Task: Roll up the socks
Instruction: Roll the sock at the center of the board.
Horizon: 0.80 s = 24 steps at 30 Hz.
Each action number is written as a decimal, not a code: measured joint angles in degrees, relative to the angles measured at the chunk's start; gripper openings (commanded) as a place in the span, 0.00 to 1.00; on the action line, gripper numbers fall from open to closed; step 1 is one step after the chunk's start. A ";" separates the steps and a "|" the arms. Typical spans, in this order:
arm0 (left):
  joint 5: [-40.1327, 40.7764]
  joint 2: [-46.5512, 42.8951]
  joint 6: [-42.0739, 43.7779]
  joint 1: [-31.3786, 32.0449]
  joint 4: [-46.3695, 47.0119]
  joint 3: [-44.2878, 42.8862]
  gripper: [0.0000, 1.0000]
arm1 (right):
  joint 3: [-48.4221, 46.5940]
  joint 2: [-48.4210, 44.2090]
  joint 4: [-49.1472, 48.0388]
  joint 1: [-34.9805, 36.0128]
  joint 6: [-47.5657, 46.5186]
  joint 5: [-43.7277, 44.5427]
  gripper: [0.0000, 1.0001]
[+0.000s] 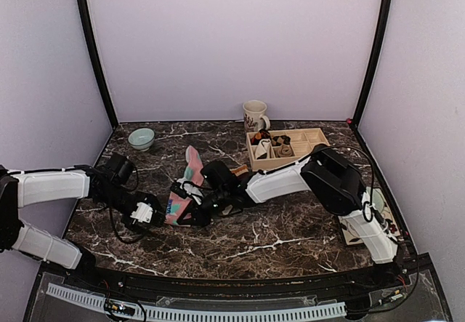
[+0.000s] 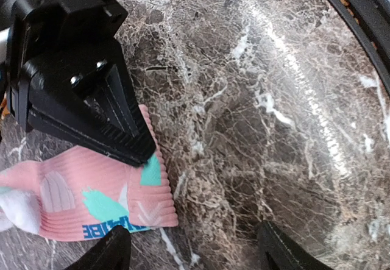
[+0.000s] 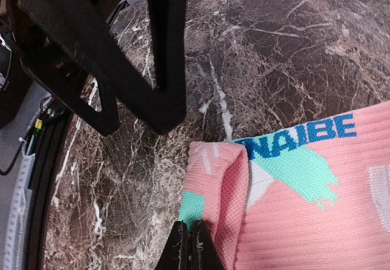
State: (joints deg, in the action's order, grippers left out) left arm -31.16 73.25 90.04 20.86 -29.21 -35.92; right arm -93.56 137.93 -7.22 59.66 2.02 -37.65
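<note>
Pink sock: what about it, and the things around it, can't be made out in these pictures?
Top view: pink sock, its middle is hidden under the right arm.
Top view: tan sock, only a sliver shows beside that arm.
Left wrist view: the pink sock's length is cut off by the left edge.
Right wrist view: whether the shut right end effector pinches fabric or just presses it, because its fingertips cover the spot.

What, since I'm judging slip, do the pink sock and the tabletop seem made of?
Pink sock: soft ribbed knit fabric, matte; fine ribs and a mesh-textured fold show. Tabletop: glossy dark brown marble or marble-look laminate, hard to tell which; white veins and a bright glare streak show.
</note>
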 measured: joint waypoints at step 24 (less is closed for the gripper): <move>4.35 9.75 -3.50 6.43 15.58 -1.68 0.41 | 3.32 3.63 -21.70 -5.09 38.69 -11.61 0.00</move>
State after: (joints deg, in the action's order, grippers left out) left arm -26.81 83.00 86.54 27.29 -13.63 -37.60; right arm -90.24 141.56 -28.93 54.57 40.71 -49.25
